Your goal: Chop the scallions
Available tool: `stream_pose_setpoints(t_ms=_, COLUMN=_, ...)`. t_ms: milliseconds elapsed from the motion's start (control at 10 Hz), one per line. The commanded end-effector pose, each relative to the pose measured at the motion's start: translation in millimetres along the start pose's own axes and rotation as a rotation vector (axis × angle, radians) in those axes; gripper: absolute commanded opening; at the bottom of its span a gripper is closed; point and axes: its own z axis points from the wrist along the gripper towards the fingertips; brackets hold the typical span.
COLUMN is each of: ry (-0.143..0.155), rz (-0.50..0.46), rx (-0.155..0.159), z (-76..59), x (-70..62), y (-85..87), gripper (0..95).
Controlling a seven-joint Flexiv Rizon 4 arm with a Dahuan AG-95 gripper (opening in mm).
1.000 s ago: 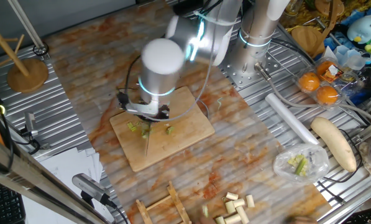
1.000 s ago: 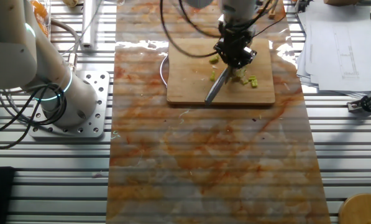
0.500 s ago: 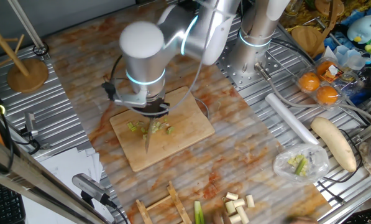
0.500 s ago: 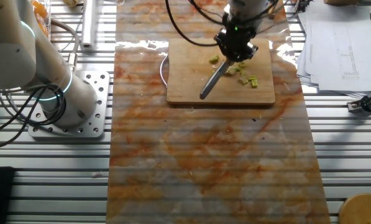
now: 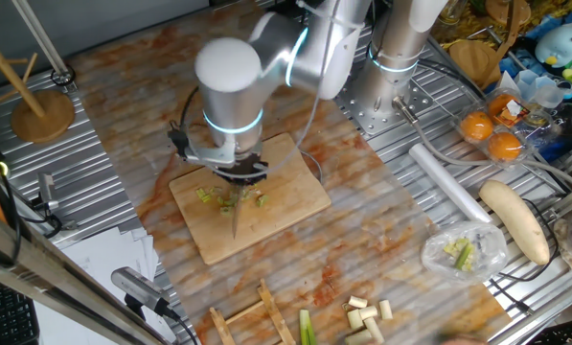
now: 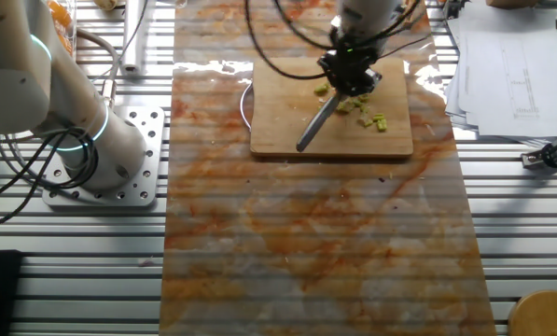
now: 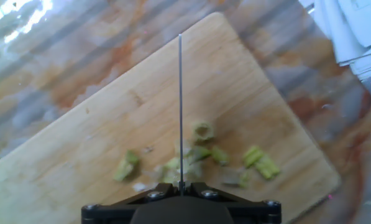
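Green scallions (image 7: 197,152) scattered mid-board (image 7: 79,143), directly under our gripper (image 7: 181,190) | gripper clamps knife (image 7: 179,106) upright.

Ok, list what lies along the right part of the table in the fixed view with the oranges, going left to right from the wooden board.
Wooden board → white roller → clear bag of scallion pieces → large pale banana-shaped vegetable.

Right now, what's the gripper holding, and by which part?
The gripper holds a knife by its handle end; the blade runs out from it over the wooden board, above the scallions. The grip point itself is hidden.
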Motion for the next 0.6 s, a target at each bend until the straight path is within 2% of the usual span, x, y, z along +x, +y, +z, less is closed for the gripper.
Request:
stream_pose_setpoints(t_ms=100, ry=0.013, rz=0.004, rx=0.03, z=8.2, x=-0.4, y=-1.4, gripper=0.0)
stream_pose_setpoints(t_ms=200, ry=0.019, rz=0.0, rx=0.049, z=15.6, x=-0.3, y=-5.6, gripper=0.0)
stream_pose_setpoints(t_ms=300, ry=0.013, rz=-0.009, rx=0.069, z=30.2, x=0.2, y=-12.5, gripper=0.0)
stream_pose_setpoints(t_ms=400, ry=0.011, rz=-0.005, rx=0.075, z=38.2, x=1.9, y=-17.3, gripper=0.0)
stream_pose_setpoints(t_ms=500, ry=0.018, rz=-0.007, rx=0.069, z=35.7, x=3.3, y=-21.6, gripper=0.0)
stream_pose_setpoints(t_ms=600, ry=0.013, rz=-0.004, rx=0.03, z=29.4, x=6.3, y=-24.5, gripper=0.0)
